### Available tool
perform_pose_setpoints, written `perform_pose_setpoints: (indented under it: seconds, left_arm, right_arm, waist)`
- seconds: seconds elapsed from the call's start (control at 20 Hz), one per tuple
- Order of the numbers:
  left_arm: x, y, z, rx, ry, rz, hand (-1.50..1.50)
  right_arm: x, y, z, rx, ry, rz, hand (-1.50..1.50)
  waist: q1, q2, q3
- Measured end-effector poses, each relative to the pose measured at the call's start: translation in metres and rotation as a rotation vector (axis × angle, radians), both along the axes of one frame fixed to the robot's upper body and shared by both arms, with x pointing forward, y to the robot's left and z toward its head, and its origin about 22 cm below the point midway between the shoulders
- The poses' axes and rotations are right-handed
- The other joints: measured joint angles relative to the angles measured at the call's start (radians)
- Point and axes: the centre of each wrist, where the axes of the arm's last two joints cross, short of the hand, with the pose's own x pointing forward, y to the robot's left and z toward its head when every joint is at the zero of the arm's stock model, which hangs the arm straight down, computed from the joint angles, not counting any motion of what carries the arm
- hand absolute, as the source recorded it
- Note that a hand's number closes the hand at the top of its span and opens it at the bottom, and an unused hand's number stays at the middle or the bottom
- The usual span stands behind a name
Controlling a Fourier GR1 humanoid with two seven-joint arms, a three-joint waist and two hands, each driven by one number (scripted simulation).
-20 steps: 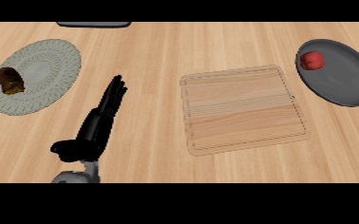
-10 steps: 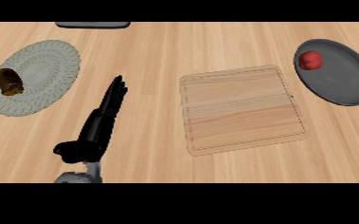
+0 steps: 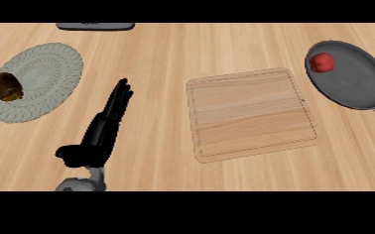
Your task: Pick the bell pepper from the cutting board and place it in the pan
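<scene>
at the far right of the wooden desk (image 3: 168,49) you see the small red bell pepper (image 3: 321,62) lying inside the dark grey round pan (image 3: 350,82). left of it, the pale wooden square cutting board (image 3: 249,112) lies flat. your left hand (image 3: 99,131) rests near left, fingers (image 3: 118,96) straight and pressed together, holding nothing. a grey-green round plate (image 3: 44,77) carrying a brown item (image 3: 9,87) sits far left.

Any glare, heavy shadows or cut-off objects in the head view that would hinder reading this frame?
Head view: even lighting, no glare, only faint shadows. The pan is cut by the right edge, yet the red bell pepper in it reads clearly. The plate is cut at the left. The left hand shows whole.
</scene>
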Motion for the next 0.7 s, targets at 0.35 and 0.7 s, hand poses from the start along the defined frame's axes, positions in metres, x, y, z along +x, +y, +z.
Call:
perform_pose_setpoints:
  seconds: [0.35, 0.7]
  left_arm:
    - [0.0008, 0.0046, 0.003, 0.01, 0.001, 0.01, 0.0]
    - [-0.0065, -0.001, 0.0014, 0.003, 0.002, 0.006, 0.0]
  right_arm:
    - [-0.0088, -0.0044, -0.0018, -0.042, 0.024, -0.013, -1.5]
    - [-0.0068, -0.0029, -0.0012, -0.099, 0.012, -0.017, -1.5]
  waist:
    - [0.0, -0.001, 0.0]
    - [-0.002, -0.002, -0.001]
